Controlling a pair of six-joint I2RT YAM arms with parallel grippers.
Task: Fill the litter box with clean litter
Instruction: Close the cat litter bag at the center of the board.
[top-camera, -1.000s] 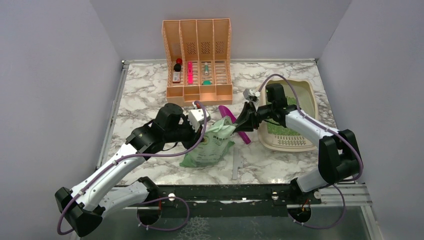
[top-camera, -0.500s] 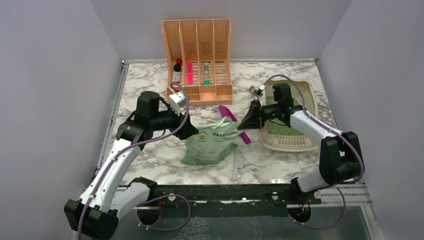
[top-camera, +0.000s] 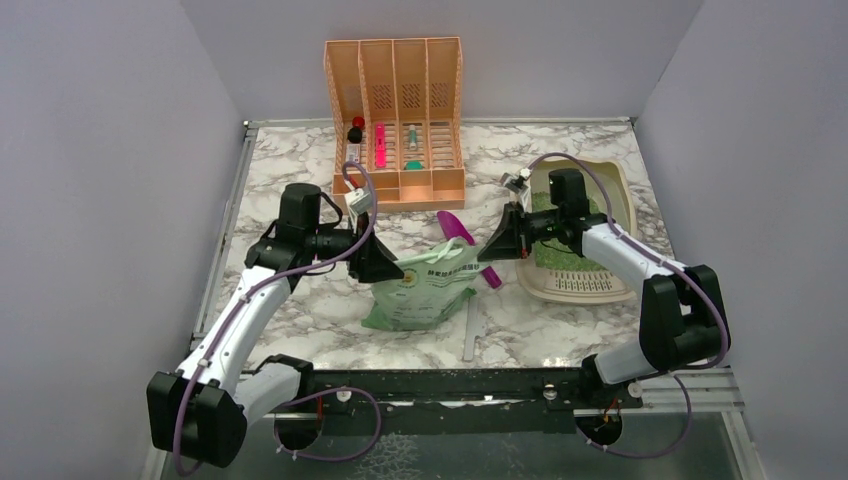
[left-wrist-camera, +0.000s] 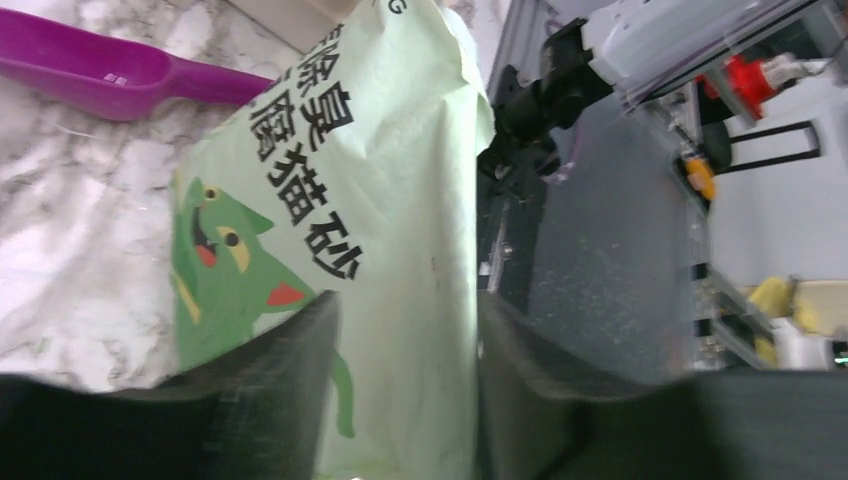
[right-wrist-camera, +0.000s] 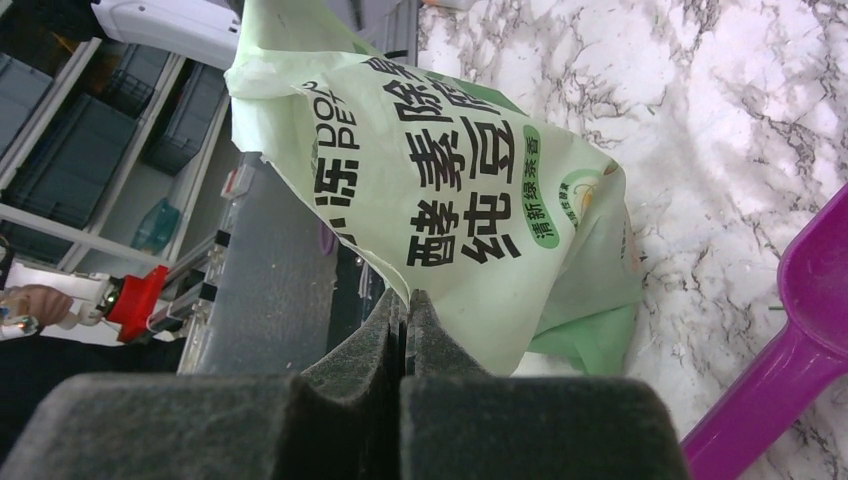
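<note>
Your left hand has let go. A second ago it was pinched on the top of the pale green printed plastic bag; now its fingers stand apart, with the bag's edge loose between them. Your right hand has closed on the bag's upper right corner, near the beige rounded plastic litter box by the tabletop's right edge. The bag is mid-tabletop, still held up at that corner. Small loose green granules show in the box, but I cannot tell whether it is enough. Pouring looks paused, so you will likely need a fresh grip.
</note>
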